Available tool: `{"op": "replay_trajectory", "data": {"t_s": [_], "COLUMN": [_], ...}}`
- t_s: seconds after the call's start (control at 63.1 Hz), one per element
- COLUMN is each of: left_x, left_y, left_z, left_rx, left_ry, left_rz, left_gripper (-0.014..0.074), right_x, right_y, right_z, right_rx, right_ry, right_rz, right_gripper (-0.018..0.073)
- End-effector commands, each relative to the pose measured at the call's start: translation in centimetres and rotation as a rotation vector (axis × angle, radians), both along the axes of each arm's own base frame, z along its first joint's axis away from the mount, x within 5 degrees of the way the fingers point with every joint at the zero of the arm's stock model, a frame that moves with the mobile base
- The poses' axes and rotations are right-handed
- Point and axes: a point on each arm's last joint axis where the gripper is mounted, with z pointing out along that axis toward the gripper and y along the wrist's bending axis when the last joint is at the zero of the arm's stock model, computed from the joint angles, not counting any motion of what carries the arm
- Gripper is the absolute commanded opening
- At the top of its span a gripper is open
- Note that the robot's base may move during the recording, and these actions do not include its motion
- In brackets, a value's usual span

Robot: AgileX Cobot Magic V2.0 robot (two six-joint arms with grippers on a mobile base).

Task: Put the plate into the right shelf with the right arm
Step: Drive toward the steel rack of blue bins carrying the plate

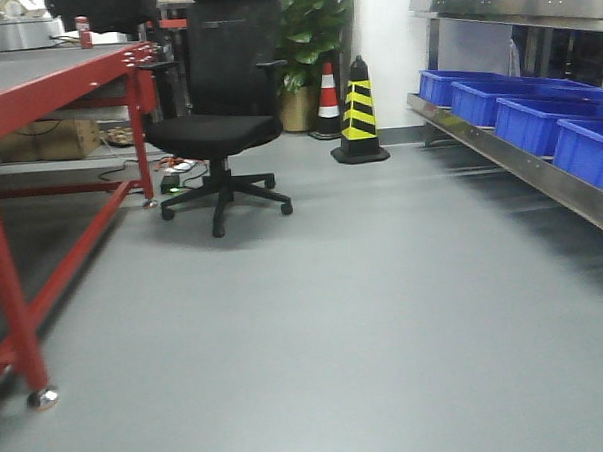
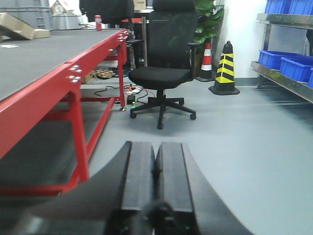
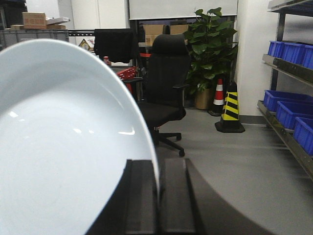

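Observation:
In the right wrist view my right gripper point(image 3: 158, 169) is shut on the rim of a large pale blue-white plate point(image 3: 63, 142), which stands on edge and fills the left half of that view. The right shelf point(image 1: 519, 156), a metal rack carrying blue bins point(image 1: 532, 116), runs along the right side; it also shows in the right wrist view point(image 3: 288, 134). In the left wrist view my left gripper point(image 2: 155, 152) is shut with nothing between its fingers, held above the grey floor. Neither gripper shows in the front view.
A red-framed workbench point(image 1: 55, 87) stands at the left. A black office chair point(image 1: 221, 109) stands ahead, with a yellow-black cone point(image 1: 358, 113), an orange cone point(image 1: 328, 95) and a potted plant point(image 1: 309, 45) behind it. Grey floor point(image 1: 335, 315) lies between bench and shelf.

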Motion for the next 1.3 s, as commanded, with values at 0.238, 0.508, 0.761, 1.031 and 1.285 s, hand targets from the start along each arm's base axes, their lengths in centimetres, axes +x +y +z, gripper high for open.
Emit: {"op": "replay_trajectory", "data": {"t_s": [0.238, 0.508, 0.761, 1.031, 1.285], "left_x": [-0.11, -0.11, -0.10, -0.12, -0.12], "left_y": [0.16, 0.16, 0.16, 0.16, 0.16], "left_z": [0.64, 0.64, 0.57, 0.58, 0.58], "left_rx": [-0.007, -0.007, -0.007, -0.007, -0.007], "left_ry": [-0.088, -0.088, -0.086, -0.089, -0.089], "left_rz": [0.017, 0.017, 0.017, 0.017, 0.017], "left_gripper": [-0.0047, -0.0047, -0.0047, -0.0047, -0.0047], "right_x": [-0.11, -0.11, -0.07, -0.07, -0.07], "right_y": [0.10, 0.10, 0.12, 0.12, 0.12], "right_z": [1.59, 1.59, 1.58, 1.58, 1.58], "right_rx": [0.010, 0.010, 0.009, 0.009, 0.009], "right_ry": [-0.097, -0.097, -0.096, -0.096, -0.096], "right_rz": [0.009, 0.008, 0.008, 0.008, 0.008], "right_gripper": [0.0055, 0.0055, 0.0055, 0.0055, 0.0055]}}
